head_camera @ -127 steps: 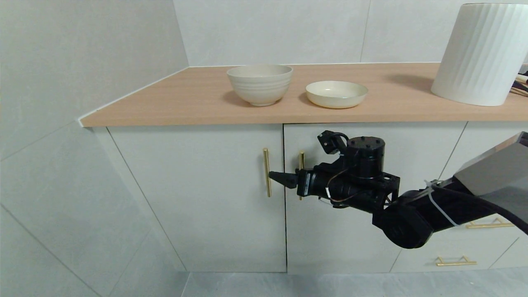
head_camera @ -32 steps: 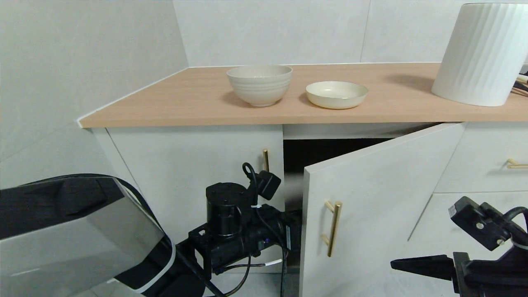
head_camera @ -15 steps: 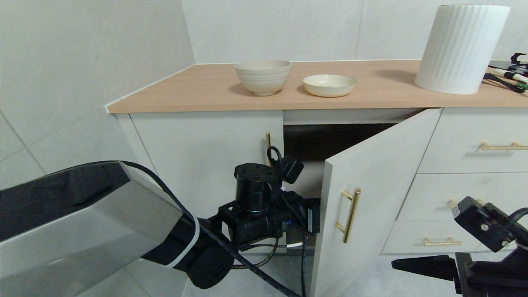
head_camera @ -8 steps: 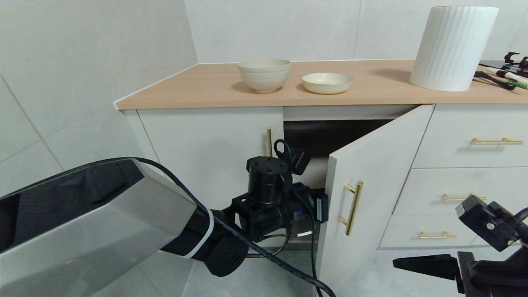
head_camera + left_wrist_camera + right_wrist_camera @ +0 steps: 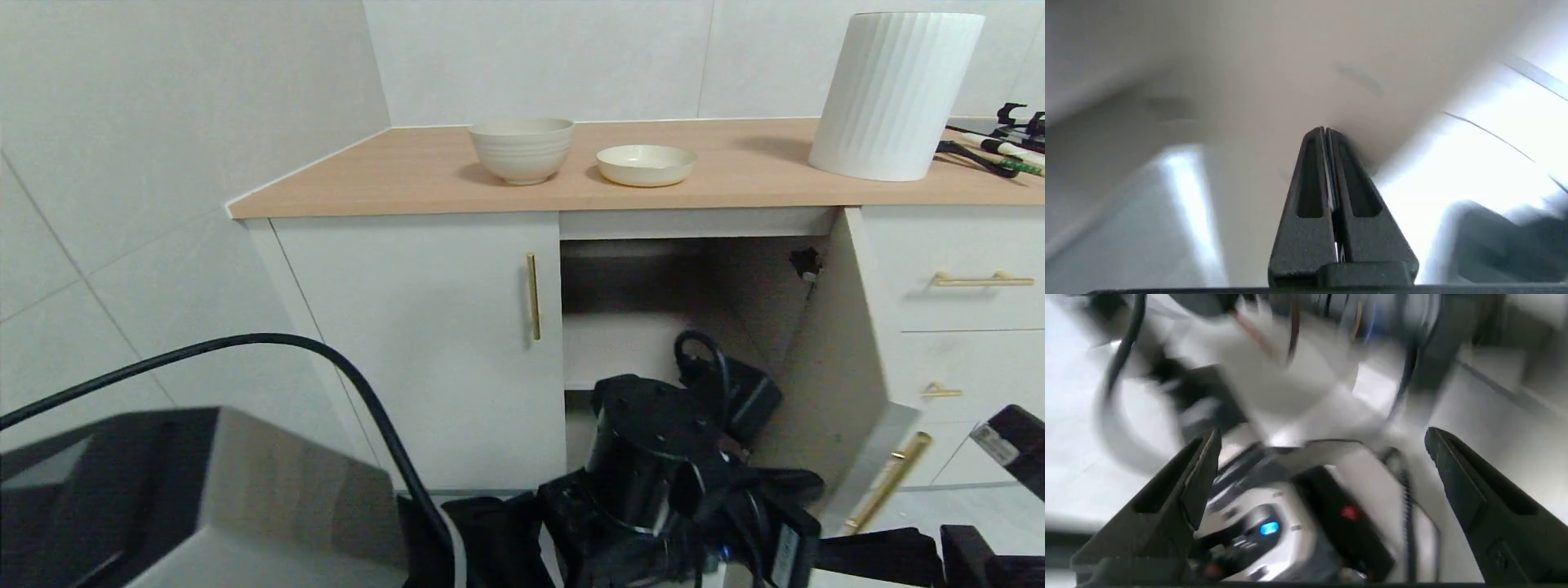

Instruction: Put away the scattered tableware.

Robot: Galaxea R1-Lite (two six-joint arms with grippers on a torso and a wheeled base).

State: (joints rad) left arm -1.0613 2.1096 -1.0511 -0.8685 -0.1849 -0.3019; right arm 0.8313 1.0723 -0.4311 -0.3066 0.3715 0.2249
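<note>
Head view, cream ribbed bowl (image 5: 522, 149), shallow cream dish (image 5: 646, 164), both upright on counter (image 5: 384, 184)

The counter (image 5: 392, 175) is finished in matt wood grain. The bowl (image 5: 522, 149) is ribbed and satin, the shallow dish (image 5: 646, 164) smooth and glossy. The cabinet door (image 5: 424, 351) is matt, its handle (image 5: 532, 296) polished brass-coloured metal.

A tall white ribbed container (image 5: 894, 94) stands toward the back right of the wooden worktop (image 5: 392, 180). Just beside it, at the right edge, lie pens and dark tools (image 5: 1000, 147). Drawers (image 5: 947, 253) with gold handles sit below.
</note>
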